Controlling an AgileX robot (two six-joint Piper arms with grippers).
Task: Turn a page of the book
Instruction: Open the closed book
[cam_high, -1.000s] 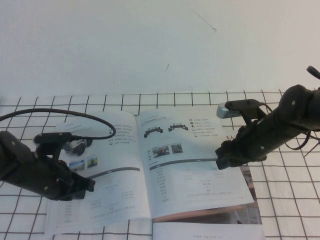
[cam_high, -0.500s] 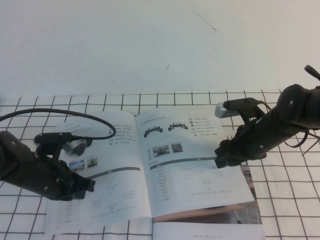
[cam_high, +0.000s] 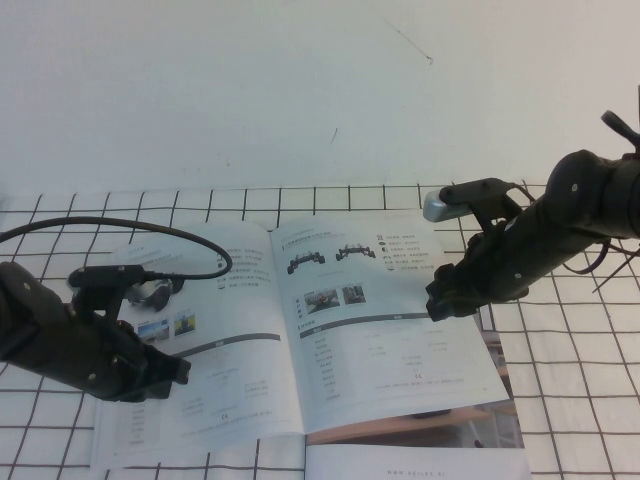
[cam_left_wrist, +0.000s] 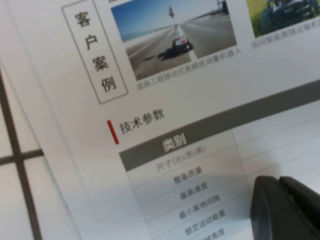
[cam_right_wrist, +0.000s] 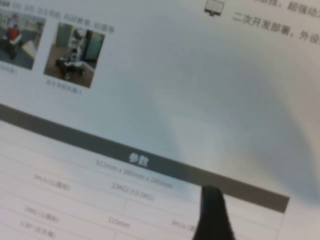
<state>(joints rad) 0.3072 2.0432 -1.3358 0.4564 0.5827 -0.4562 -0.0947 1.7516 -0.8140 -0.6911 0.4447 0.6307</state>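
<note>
A thin glossy white softcover book (cam_high: 290, 335) is lying open on the white table with a black grid pattern (cam_high: 580, 400), toward the near middle of the scene. Its right-hand white glossy page (cam_high: 385, 330), printed with two black wheeled chassis at the top, two small photos and a dark grey bar over a table, is lying nearly flat, its outer edge at the right. Beneath the near right corner, a second booklet with a wooden-toned photo (cam_high: 495, 420) is peeking out.

The black right gripper (cam_high: 440, 303) is hovering at the page's right edge, beside the end of the grey bar; only one dark fingertip (cam_right_wrist: 214, 215) is showing in the right wrist view, over that bar, so I cannot tell how wide its jaws are standing.

The black left gripper (cam_high: 175, 368) is resting low over the left-hand page near the book's left side, one dark fingertip (cam_left_wrist: 287, 210) over the printed table; I cannot tell its width either.
</note>
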